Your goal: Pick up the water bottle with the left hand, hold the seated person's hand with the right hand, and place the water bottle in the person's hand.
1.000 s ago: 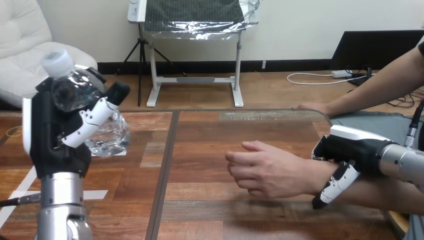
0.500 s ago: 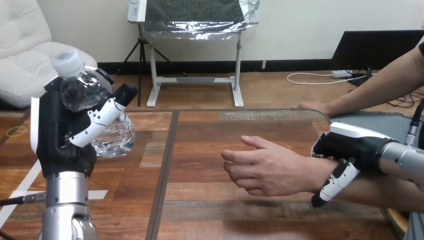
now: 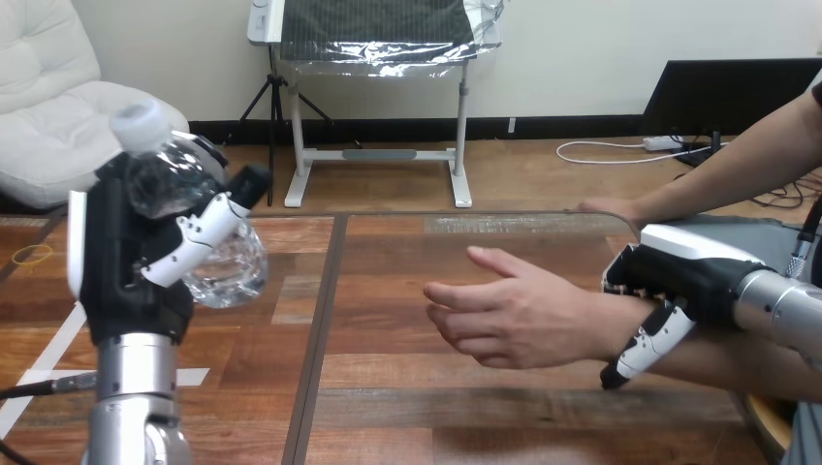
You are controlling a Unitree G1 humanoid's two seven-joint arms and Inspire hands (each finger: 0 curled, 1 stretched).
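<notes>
My left hand [image 3: 126,262] is raised at the left of the table, shut on a clear water bottle [image 3: 204,232] with a white cap that sticks out above the hand. The person's hand [image 3: 519,315] hangs open over the middle of the table, palm turned toward the bottle, thumb up. My right hand [image 3: 679,281] lies over the person's wrist at the right, its thumb curled down across the near side of the wrist. A wide gap separates the bottle from the person's hand.
The person's other hand [image 3: 606,207] rests on the table's far right edge. A dark seam [image 3: 325,320] runs down the wooden tabletop between bottle and person. White tape marks [image 3: 58,349] lie at the near left.
My left hand has carried the bottle a little to the right. The person's hand has risen slightly and its thumb has lifted; my right hand rose with the wrist.
</notes>
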